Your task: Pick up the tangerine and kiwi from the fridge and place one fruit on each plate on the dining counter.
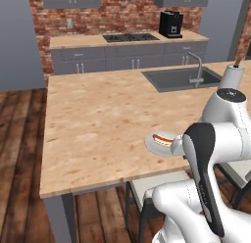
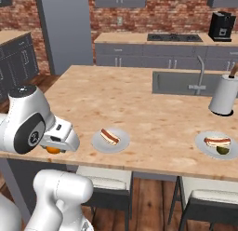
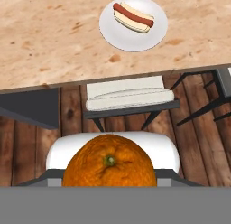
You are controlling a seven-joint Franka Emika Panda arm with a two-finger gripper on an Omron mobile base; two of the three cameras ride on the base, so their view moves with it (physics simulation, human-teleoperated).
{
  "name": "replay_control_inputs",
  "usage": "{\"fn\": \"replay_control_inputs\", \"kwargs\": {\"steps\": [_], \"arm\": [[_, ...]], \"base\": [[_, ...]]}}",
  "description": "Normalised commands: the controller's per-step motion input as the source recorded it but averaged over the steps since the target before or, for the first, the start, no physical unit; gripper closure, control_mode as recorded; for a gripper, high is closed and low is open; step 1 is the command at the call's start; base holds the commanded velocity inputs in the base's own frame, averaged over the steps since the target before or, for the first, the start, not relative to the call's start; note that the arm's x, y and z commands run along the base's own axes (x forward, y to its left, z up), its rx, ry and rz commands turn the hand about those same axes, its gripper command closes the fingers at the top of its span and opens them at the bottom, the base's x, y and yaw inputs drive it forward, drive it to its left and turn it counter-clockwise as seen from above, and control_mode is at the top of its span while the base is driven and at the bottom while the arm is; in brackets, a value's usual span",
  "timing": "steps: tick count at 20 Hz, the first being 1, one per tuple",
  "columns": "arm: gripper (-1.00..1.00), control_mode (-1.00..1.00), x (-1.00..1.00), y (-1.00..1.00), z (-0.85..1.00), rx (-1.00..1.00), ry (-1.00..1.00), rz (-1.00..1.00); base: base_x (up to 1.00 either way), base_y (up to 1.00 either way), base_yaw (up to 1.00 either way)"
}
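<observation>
Between the gripper point(image 2: 55, 149) jaws, clamped: tangerine point(image 3: 109, 162), bright orange, pitted skin, green stem scar, off the bench point(image 2: 153, 118) edge. Right base view adds second plate point(image 2: 202, 142) with kiwi point(image 2: 223, 150); hand view shows hot-dog plate point(image 3: 133, 38).

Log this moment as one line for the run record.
held: tangerine | hand: short of counter edge | kiwi: on right plate | left plate: hot dog only

near plate point(image 2: 100, 144): on dining counter point(image 2: 153, 113) | far plate point(image 2: 204, 146): right | sink point(image 2: 176, 82): behind
</observation>
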Motion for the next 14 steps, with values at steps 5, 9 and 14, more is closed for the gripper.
{"fn": "replay_control_inputs", "kwargs": {"steps": [5,9,14], "arm": [[1.0,1.0,0.0,0.0,0.0,0.0,0.0,0.0],[1.0,1.0,0.0,0.0,0.0,0.0,0.0,0.0],[1.0,1.0,0.0,0.0,0.0,0.0,0.0,0.0]], "base": [[0.0,0.0,-0.07],[0.0,-0.12,-0.25],[0.0,-0.06,-0.27]]}}
